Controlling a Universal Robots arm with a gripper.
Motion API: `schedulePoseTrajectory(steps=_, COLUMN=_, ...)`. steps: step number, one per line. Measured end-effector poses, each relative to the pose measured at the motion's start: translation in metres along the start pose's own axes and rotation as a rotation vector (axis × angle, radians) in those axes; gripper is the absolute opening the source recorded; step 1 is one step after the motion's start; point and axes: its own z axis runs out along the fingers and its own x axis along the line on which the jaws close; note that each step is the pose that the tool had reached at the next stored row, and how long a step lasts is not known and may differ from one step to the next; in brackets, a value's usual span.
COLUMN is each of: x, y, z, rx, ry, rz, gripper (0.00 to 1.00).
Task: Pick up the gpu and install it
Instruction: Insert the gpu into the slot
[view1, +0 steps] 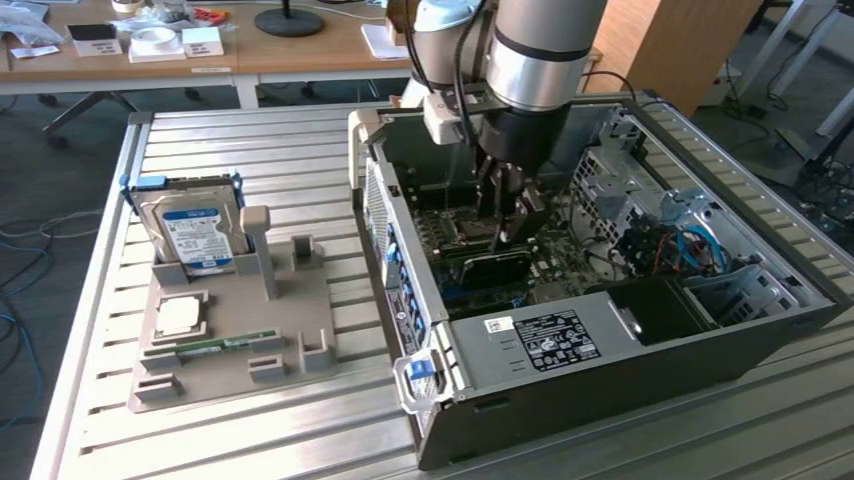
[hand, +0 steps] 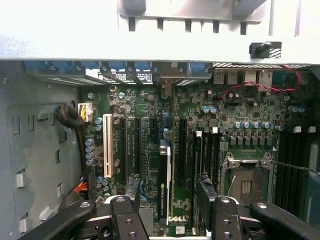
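Tool (hand: 170, 197) open over gpu (hand: 164, 180), card standing on edge, seated in motherboard (hand: 210, 125)

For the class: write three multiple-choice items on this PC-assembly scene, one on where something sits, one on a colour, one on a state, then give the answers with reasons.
1. Where is the gripper?
A. inside the open computer case
B. over the hard drive
C. beside the case, on the table

2. What colour is the hard drive's label?
A. red
B. blue
C. yellow

3. How do the gripper's fingers stand?
A. shut on the gpu
B. shut on nothing
C. open, astride the gpu

Answers: 1 A, the arm reaches down into the case. 2 B, blue label in the grey holder. 3 C, the fingers stand apart either side of the card, which stands in its motherboard slot.
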Motion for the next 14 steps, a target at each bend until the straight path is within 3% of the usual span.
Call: schedulePoseTrajectory(steps=14, x=-0.0001, y=0.0000, z=-0.0004, rx=0.0001, ry=0.0014, rz=0.000, gripper=0.58)
